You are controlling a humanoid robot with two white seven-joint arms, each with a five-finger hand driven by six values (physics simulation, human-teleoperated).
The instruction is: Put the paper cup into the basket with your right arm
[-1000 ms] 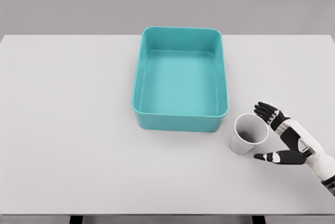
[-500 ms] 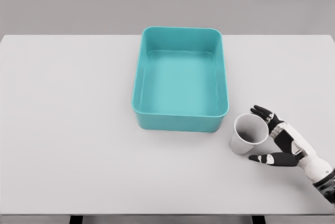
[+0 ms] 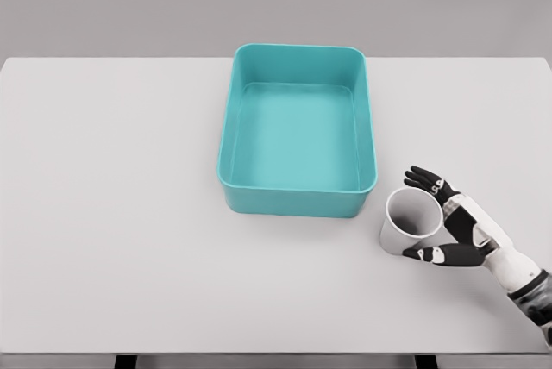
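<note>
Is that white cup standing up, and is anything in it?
Upright and empty: the cup stands on the table with its open mouth up, and its inside shows only bare white wall.

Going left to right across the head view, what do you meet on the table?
Teal basket → white paper cup just off the basket's near right corner → right hand, fingers spread around the cup's right side, not yet closed on it. The left arm is out of view.
</note>
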